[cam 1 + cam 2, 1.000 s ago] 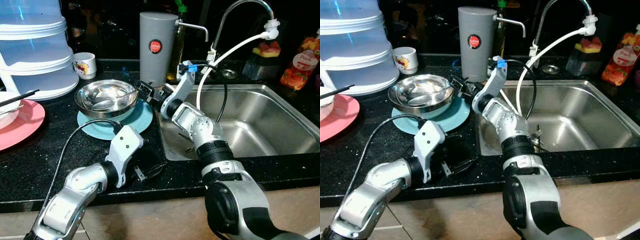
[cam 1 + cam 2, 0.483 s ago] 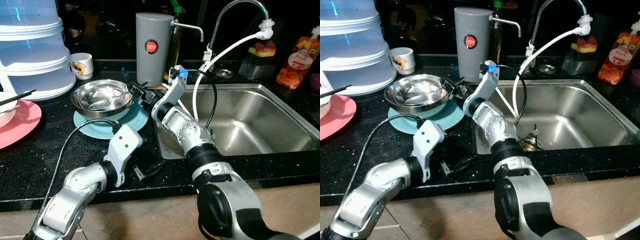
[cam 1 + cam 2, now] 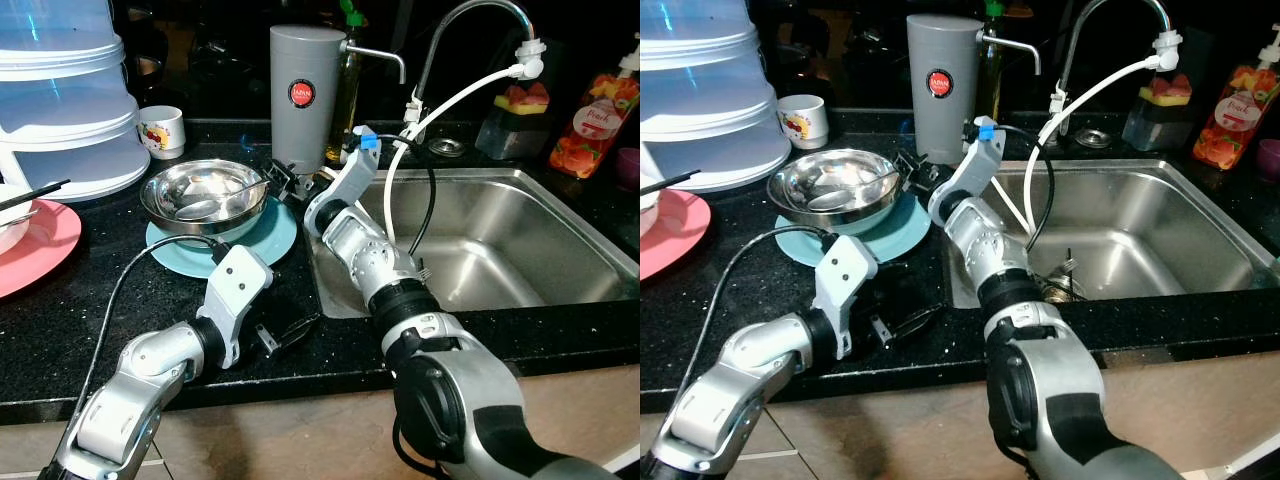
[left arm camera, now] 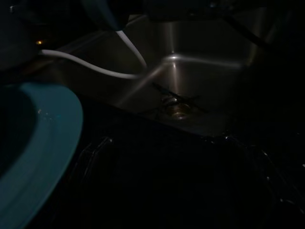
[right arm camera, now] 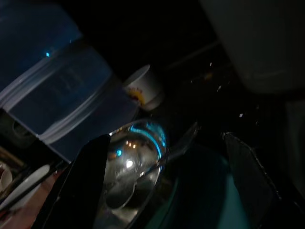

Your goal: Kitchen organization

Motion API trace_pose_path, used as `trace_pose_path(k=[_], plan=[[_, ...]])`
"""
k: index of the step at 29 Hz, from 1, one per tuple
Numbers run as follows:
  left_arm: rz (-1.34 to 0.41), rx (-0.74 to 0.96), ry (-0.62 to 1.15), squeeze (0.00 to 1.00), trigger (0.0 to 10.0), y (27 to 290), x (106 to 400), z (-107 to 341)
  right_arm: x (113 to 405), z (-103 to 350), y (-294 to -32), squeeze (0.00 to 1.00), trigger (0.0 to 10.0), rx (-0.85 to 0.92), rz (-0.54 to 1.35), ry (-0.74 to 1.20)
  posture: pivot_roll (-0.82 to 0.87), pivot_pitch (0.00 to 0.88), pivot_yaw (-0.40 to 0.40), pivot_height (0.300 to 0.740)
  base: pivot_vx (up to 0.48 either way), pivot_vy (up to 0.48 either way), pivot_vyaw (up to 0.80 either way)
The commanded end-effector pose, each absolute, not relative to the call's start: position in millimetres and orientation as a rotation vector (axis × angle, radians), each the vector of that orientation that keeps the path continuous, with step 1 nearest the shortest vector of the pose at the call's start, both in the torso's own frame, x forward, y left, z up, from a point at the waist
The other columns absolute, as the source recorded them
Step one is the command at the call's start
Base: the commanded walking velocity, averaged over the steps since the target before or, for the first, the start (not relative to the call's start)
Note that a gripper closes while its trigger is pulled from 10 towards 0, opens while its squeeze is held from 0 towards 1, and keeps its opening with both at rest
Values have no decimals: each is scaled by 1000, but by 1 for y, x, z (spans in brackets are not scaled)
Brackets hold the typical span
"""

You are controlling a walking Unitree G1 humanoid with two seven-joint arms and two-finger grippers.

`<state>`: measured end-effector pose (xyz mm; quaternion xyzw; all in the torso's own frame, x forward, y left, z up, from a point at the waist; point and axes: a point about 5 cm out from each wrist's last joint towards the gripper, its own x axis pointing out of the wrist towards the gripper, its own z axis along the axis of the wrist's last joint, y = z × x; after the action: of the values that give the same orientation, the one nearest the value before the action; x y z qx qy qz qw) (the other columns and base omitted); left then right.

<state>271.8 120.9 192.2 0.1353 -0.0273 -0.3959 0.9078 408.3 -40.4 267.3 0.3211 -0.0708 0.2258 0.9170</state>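
Steel bowl (image 3: 205, 195) with spoon (image 3: 215, 203) inside sits on teal plate (image 3: 275, 235), counter left of sink (image 3: 500, 240). Right gripper (image 3: 281, 184) at bowl rim, jaws wide. Left gripper (image 3: 290, 332) low on counter, jaws apart, empty. Bowl likely light, rigid, slick; pinch rim. Spoon may slide

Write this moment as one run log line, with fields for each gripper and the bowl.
right gripper: open, at rim of steel bowl | left gripper: open, low over counter | bowl: on teal plate, spoon inside
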Motion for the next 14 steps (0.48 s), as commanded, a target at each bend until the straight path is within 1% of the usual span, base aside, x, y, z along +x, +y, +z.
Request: trace_pose_path(k=[1, 3, 11, 14], plan=[[-782, 278, -90, 0, 10000, 125, 274, 196, 411, 269, -47, 0, 10000, 667, 430, -161, 67, 58, -54, 740, 0, 0, 0], [-774, 262, -160, 0, 10000, 124, 275, 208, 412, 271, -50, 0, 10000, 668, 424, -166, 68, 62, -54, 740, 0, 0, 0], [-718, 248, -282, 0, 10000, 126, 281, 232, 414, 274, -53, 0, 10000, 661, 417, -175, 64, 81, -56, 740, 0, 0, 0], [-717, 255, -284, 0, 10000, 126, 281, 233, 414, 273, -53, 0, 10000, 659, 418, -170, 65, 93, -57, 740, 0, 0, 0]])
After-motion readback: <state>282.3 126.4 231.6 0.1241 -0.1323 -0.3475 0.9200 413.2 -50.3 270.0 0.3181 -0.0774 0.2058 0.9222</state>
